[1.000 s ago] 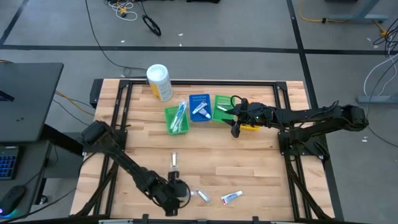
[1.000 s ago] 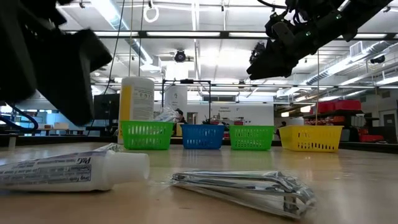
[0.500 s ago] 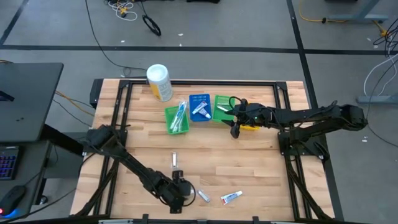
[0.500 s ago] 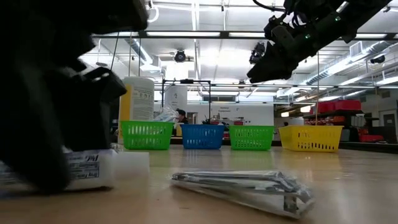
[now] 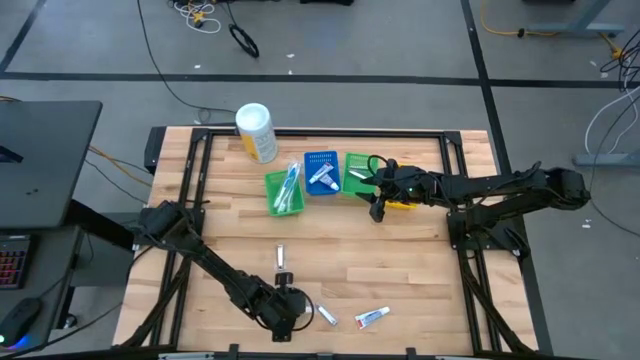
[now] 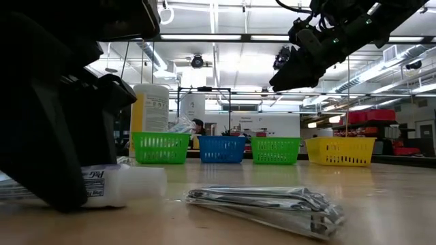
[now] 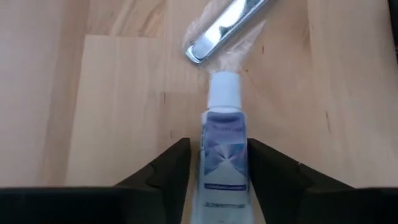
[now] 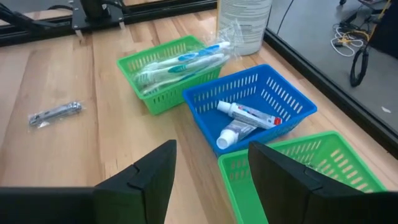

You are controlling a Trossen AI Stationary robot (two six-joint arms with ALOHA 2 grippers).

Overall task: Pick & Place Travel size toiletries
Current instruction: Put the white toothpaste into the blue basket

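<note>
A small white toothpaste tube [image 7: 224, 155] lies flat on the table near its front edge, cap pointing at a silvery packet [image 7: 227, 28]. My left gripper [image 5: 285, 305] is low over the tube, slanting down, open, with one finger on each side of the tube's body. In the low view it is the dark mass [image 6: 61, 136] covering the tube's rear part [image 6: 122, 185]. My right gripper [image 8: 211, 180] hangs open and holds nothing, above the baskets at the back [image 5: 380, 200]. My left gripper's fingers [image 7: 168, 168] lie along the tube's body, one on each long side [image 7: 205, 155], coming down at a slant from above. A thin strip of table shows beside one finger. The other finger's edge meets the tube's side. Whether they touch, I cannot tell. The tube lies on the table.
A second tube [image 5: 372, 317] and a packet [image 5: 327, 315] lie right of my left gripper, another packet [image 5: 281, 258] beyond it. At the back stand a green basket with toothbrushes [image 5: 284, 192], a blue one with tubes [image 5: 321, 172], a green one [image 5: 357, 172], a yellow one [image 6: 338, 151] and a white canister [image 5: 256, 133].
My left gripper has come down over the toothpaste tube and a little toward the table's right edge; in the low view it now hides the tube's rear half. The tube stays flat on the table. My right arm has kept still.
</note>
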